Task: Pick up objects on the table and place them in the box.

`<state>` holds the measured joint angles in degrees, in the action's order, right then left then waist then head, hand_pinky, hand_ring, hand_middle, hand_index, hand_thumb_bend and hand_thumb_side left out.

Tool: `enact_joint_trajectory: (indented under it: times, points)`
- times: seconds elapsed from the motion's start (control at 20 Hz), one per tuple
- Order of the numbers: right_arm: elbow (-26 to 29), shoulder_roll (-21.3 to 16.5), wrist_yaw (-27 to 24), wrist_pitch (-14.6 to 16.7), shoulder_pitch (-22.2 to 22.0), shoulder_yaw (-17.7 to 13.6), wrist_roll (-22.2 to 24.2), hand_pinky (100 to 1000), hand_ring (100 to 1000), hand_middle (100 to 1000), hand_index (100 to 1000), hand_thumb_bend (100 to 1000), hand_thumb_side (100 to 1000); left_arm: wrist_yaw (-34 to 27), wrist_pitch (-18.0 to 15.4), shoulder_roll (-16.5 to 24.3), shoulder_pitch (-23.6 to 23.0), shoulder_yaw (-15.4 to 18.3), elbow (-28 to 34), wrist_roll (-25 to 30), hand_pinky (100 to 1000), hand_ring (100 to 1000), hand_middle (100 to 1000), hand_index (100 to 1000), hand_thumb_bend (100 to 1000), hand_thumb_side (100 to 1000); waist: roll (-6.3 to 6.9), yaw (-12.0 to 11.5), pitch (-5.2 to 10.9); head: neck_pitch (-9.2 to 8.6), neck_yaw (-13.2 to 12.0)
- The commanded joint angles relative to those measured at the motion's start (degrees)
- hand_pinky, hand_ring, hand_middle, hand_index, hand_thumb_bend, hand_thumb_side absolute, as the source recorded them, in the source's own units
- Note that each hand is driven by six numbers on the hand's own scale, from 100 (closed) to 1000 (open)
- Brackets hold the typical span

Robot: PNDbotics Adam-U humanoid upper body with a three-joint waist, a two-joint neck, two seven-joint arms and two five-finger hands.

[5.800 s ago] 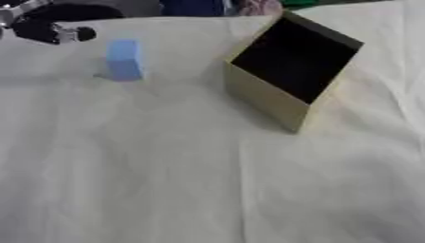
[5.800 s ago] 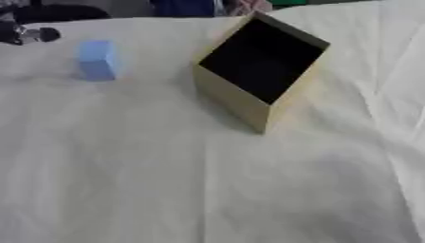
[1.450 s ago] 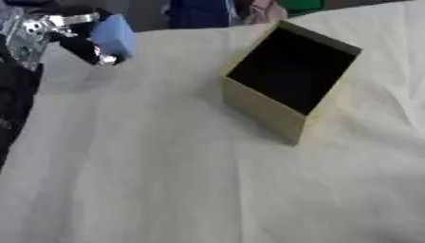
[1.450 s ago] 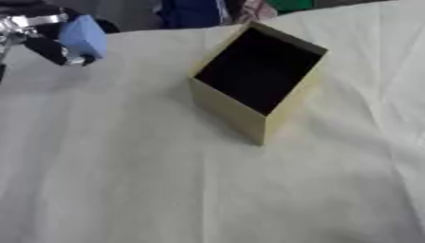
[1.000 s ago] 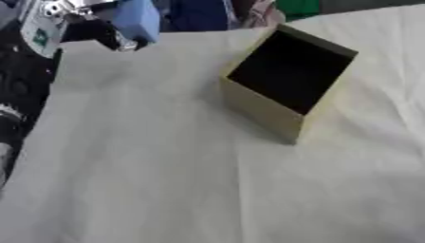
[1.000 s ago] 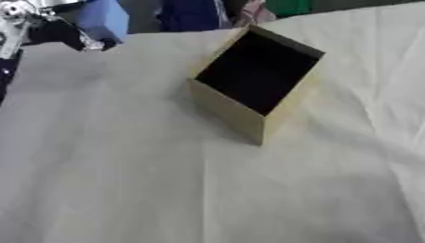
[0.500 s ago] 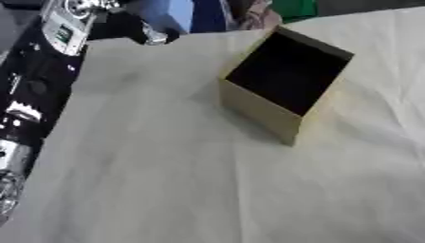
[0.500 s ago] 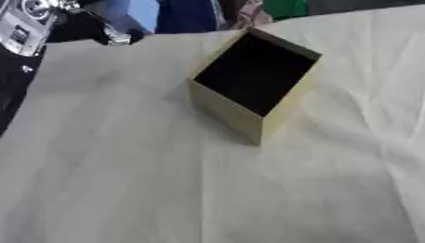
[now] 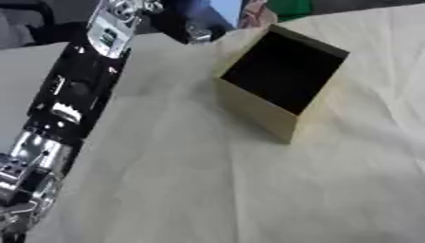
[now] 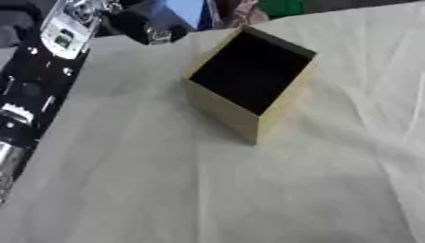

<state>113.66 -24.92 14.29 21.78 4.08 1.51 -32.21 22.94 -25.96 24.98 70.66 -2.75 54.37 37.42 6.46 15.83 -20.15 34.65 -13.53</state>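
A light blue block (image 9: 226, 9) is held up at the top of the view, with my left hand (image 9: 184, 26) shut on it. The hand hangs just left of and beyond the box's far corner, above the cloth. My left arm (image 9: 70, 102) stretches up the left side of both views. The tan cardboard box (image 9: 278, 85) sits flat on the cloth, its dark open mouth facing straight up. The inside of the box shows nothing. My right hand shows in no view.
A wrinkled cream cloth (image 10: 249, 190) covers the table. Beyond its far edge are dark shapes, a green thing (image 10: 281, 7) and part of a person (image 10: 239, 10). The cloth's near and right parts hold only folds.
My left hand has carried the blue block up off the cloth and rightward, from the far left to just beside the box's far corner. The arm now reaches further into view.
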Motion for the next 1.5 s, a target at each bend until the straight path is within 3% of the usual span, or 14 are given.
enact_joint_trajectory:
  times: [0.05, 0.5, 0.95, 1.05, 1.15, 1.3, 1.5]
  points:
    - [0.93, -1.57, -1.65, 0.42, 0.99, -0.08, 0.81, 659, 819, 635, 744, 100, 816, 1.01, -4.33, -0.46, 1.55, 1.23, -0.33, 3.88, 1000, 971, 772, 899, 100, 417, -0.55, 0.5, 1.06, -0.34, -1.13]
    - [0.93, -1.54, -5.43, 0.56, 3.1, -0.22, 2.79, 658, 817, 635, 744, 100, 815, 11.92, -2.17, -5.43, 0.65, 3.19, -1.56, -2.62, 1000, 969, 774, 896, 100, 382, -1.04, 2.11, 1.68, -0.61, -4.44]
    - [0.93, -1.02, -6.67, 0.68, 3.35, -0.32, 3.92, 657, 818, 635, 744, 100, 816, 22.41, -0.68, -8.25, -0.35, 3.8, -1.42, -11.88, 995, 967, 773, 892, 100, 377, -1.66, 2.76, 1.56, 0.15, -5.36]
    - [0.93, -0.98, -6.69, 0.69, 3.36, -0.33, 3.96, 657, 818, 635, 744, 100, 816, 23.43, -0.76, -8.47, -0.42, 3.76, -1.65, -12.96, 995, 967, 773, 891, 100, 377, -1.68, 2.79, 1.52, 0.22, -5.37]
    - [0.93, -0.35, -6.66, 0.6, 3.51, -0.14, 4.12, 655, 820, 635, 744, 100, 818, 24.59, -0.14, -9.17, -0.9, 3.99, -1.17, -14.12, 994, 969, 774, 892, 100, 389, -1.99, 3.19, 0.76, 0.99, -3.38]
    - [0.93, 0.43, -6.39, 0.48, 3.79, 0.15, 4.39, 655, 820, 635, 744, 100, 819, 27.03, 0.75, -9.95, -1.4, 4.01, -0.19, -15.57, 995, 969, 775, 894, 100, 399, -2.32, 3.75, -0.09, 0.73, -1.94]
    - [0.93, 1.04, -6.01, 0.25, 3.73, 0.37, 4.39, 654, 821, 635, 744, 100, 821, 29.45, 0.69, -10.35, -1.9, 4.11, -0.4, -16.74, 996, 973, 791, 916, 100, 489, -2.45, 4.07, -0.53, 0.17, -1.7]
